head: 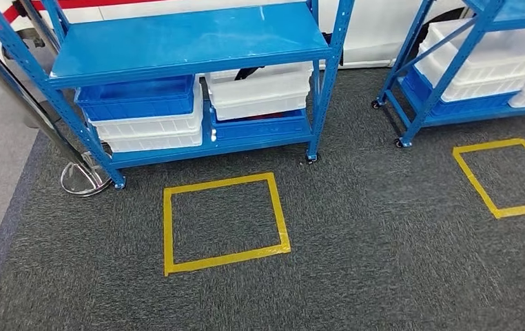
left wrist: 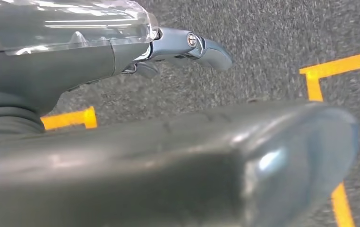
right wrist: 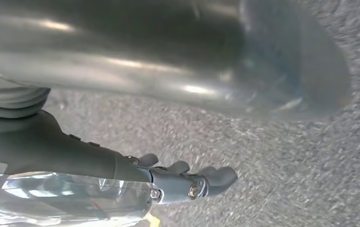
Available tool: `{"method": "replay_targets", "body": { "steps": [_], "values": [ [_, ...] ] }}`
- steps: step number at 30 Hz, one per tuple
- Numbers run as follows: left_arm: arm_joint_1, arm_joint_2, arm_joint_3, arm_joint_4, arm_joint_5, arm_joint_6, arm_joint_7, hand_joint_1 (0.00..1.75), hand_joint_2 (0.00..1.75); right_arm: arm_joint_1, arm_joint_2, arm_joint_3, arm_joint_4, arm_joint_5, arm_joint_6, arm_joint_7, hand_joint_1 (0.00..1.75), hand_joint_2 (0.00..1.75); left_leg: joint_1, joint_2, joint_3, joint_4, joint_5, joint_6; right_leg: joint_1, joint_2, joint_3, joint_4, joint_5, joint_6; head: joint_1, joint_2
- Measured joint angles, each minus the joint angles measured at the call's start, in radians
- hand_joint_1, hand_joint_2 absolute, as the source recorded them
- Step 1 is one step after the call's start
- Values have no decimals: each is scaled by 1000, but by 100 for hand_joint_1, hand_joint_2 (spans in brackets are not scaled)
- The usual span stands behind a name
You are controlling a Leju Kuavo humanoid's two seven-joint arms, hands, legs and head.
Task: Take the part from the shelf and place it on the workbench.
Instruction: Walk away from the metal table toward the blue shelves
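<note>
Approach phase, nothing picked up yet. The head view looks down at a blue metal shelf rack on castors [head: 191,41] stacked with blue plastic bins [head: 139,96] and white plastic bins [head: 260,89] on its lower level. The part itself isn't identifiable; it's probably inside one of those bins, but little of the bins' contents is visible from this angle. A yellow tape square [head: 222,221] is marked on the dark grey carpet floor [head: 384,262] just in front of the rack, and a second blue rack [head: 473,62] with its own tape square [head: 504,176] sits off to the right. No bench in sight.

Both arms hang down. The left hand [left wrist: 178,49] holds nothing, fingers loosely extended over the carpet near the tape. The right hand [right wrist: 187,182] is also empty, fingers slightly curled and apart.

To do this step well: step squarely into the near tape square so the rack is centred and within reach, and stop fully before raising an arm. Then tilt the view up to confirm which bin holds the part. Keep the hands clear of the rack's uprights and the shelf edge when reaching in.
</note>
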Motion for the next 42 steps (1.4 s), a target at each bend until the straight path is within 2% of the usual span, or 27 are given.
{"method": "replay_targets", "body": {
  "steps": [2, 3, 5, 7, 9, 10, 11, 13, 15, 16, 17, 18, 19, 21, 22, 24, 26, 27, 29, 31, 33, 34, 35, 37, 38, 39, 42],
  "values": [
    [-2, -6, 7, -3, -4, -2, 0, 0, 0, 2, 4, -17, -14, 16, 7, -1, 0, 0, 3, -24, 1, 2, -2, -3, -10, 8, -63, 96, -22, 11, 0, 0],
    [-2, -8, 11, -4, -6, -3, 0, 0, 0, 3, 6, -23, -21, 22, 9, -1, 0, 0, 5, -36, 2, 4, -5, -6, -15, 9, -72, 97, -4, 17, 0, 0],
    [-1, -12, 17, -5, -7, -3, 0, 0, 0, 3, 10, -33, -32, 30, 10, -2, 0, 0, 14, -60, 4, 16, -13, -18, -26, 23, -40, 0, 76, 30, 0, 0],
    [-2, -13, 21, -8, -10, -4, -1, 0, 0, 3, 16, -42, -41, 39, 19, -5, 0, 0, 18, -83, -2, 34, -24, -34, -35, 64, 1, -103, 124, 36, 1, 0],
    [-3, -15, 28, -14, -18, -12, -4, 0, 0, 4, 29, -58, -60, 47, 43, -15, 0, 0, 19, -100, -11, 43, -29, -48, -33, 82, 9, -128, 122, 25, 2, 0],
    [-2, -17, 34, -19, -24, -22, -7, 0, 0, 4, 38, -71, -78, 49, 58, -23, 0, 0, 21, -107, -14, 43, -31, -54, -31, 73, 8, -128, 120, 14, 2, 0],
    [0, -18, 40, -24, -28, -32, -10, 0, 0, 5, 49, -84, -98, 51, 73, -29, 0, 0, 23, -104, -15, 45, -33, -60, -29, 66, 11, -131, 118, 5, 2, 0],
    [2, -21, 53, -33, -37, -48, -15, 0, 0, 8, 67, -105, -133, 53, 92, -36, 0, 0, 25, -68, -35, 90, -55, -69, -29, 52, 21, -136, 112, -12, -1, 0],
    [-1, -26, 61, -39, -45, -54, -16, 0, 0, 16, 80, -117, -157, 53, 99, -37, 0, 0, 25, -21, -98, 209, -100, -75, -25, 37, 32, -137, 103, -21, -5, 0],
    [-2, -28, 64, -42, -47, -56, -16, 0, 0, 19, 86, -123, -167, 53, 101, -37, 0, 0, 26, -11, -138, 275, -119, -77, -22, 30, 38, -137, 97, -23, -6, 0],
    [-1, -30, 67, -44, -49, -56, -16, 0, 0, 21, 90, -127, -175, 53, 105, -37, 0, 0, 26, -6, -169, 320, -124, -77, -20, 24, 45, -137, 91, -24, -6, 0],
    [1, -31, 69, -45, -50, -56, -16, 0, 0, 22, 94, -131, -183, 53, 109, -36, 0, 0, 26, -4, -184, 331, -110, -75, -17, 20, 54, -137, 84, -24, -6, 0],
    [3, -31, 71, -47, -52, -56, -16, 0, 0, 23, 97, -134, -192, 53, 114, -36, 0, 0, 24, -3, -179, 303, -78, -70, -15, 17, 64, -137, 76, -24, -6, 0],
    [5, -31, 76, -50, -57, -57, -16, 0, 0, 25, 108, -137, -211, 53, 126, -36, 0, 0, 17, -1, -131, 180, -1, -50, -12, 12, 87, -140, 60, -23, -5, 0],
    [5, -31, 80, -53, -59, -57, -16, 0, 0, 26, 115, -137, -220, 53, 131, -37, 0, 0, 11, 2, -106, 125, 19, -38, -12, 10, 96, -144, 53, -20, -4, 0],
    [6, -33, 88, -60, -64, -60, -15, 0, 0, 30, 130, -139, -241, 54, 147, -37, 0, 0, 1, 7, -75, 70, 13, -20, -14, 6, 112, -155, 47, -9, -2, 0],
    [9, -36, 92, -68, -70, -67, -14, 0, 0, 33, 142, -141, -267, 54, 165, -37, 0, 0, 0, 5, -46, 38, 1, -12, -16, 2, 122, -143, 65, 7, -2, 0],
    [12, -39, 94, -73, -72, -70, -13, 0, 0, 35, 147, -142, -280, 54, 171, -38, 0, 0, 3, 3, -24, 20, -2, -8, -16, 3, 113, -111, 81, 11, -2, 0],
    [12, -44, 98, -79, -74, -74, -12, 0, 0, 37, 155, -143, -299, 54, 178, -39, 0, 0, 10, 1, 21, -8, -12, -3, -16, 7, 53, -8, 92, 16, 0, 0],
    [12, -48, 101, -84, -79, -77, -11, 0, 0, 43, 158, -146, -315, 54, 186, -39, 0, 0, 10, -2, 51, -15, -33, -1, -18, 11, -32, 87, 46, 18, 2, 0],
    [14, -54, 107, -88, -86, -82, -10, 0, 0, 50, 160, -149, -329, 54, 190, -39, 0, 0, 12, -6, 81, -15, -58, -5, -20, 11, -91, 106, -5, 26, 3, 0],
    [16, -57, 111, -89, -89, -84, -10, 0, 0, 54, 160, -149, -334, 54, 190, -39, 0, 0, 14, -8, 99, -15, -73, -9, -21, 11, -103, 81, -2, 30, 3, 0],
    [17, -60, 114, -90, -91, -86, -10, 0, 0, 57, 162, -149, -338, 54, 190, -39, 0, 0, 17, -9, 118, -15, -88, -14, -23, 11, -106, 37, 26, 34, 3, 0],
    [19, -64, 119, -92, -93, -89, -10, 0, 0, 65, 165, -150, -343, 54, 191, -39, 0, 0, 20, -11, 153, -11, -122, -26, -27, 8, -101, -66, 142, 36, 5, 0],
    [17, -65, 121, -94, -95, -89, -9, 0, 0, 67, 167, -151, -345, 54, 193, -39, 0, 0, 19, -11, 164, -8, -137, -33, -26, 8, -99, -96, 187, 30, 5, 0],
    [15, -66, 123, -97, -96, -90, -9, 0, 0, 69, 169, -151, -348, 54, 195, -39, 0, 0, 18, -11, 175, -7, -150, -40, -25, 8, -98, -109, 213, 20, 5, 0],
    [6, -67, 128, -107, -103, -90, -9, 0, 0, 70, 176, -151, -360, 55, 201, -41, 0, 0, 18, -10, 165, 44, -138, -55, -23, 11, -79, -110, 195, -10, 5, 0]
  ]
}}
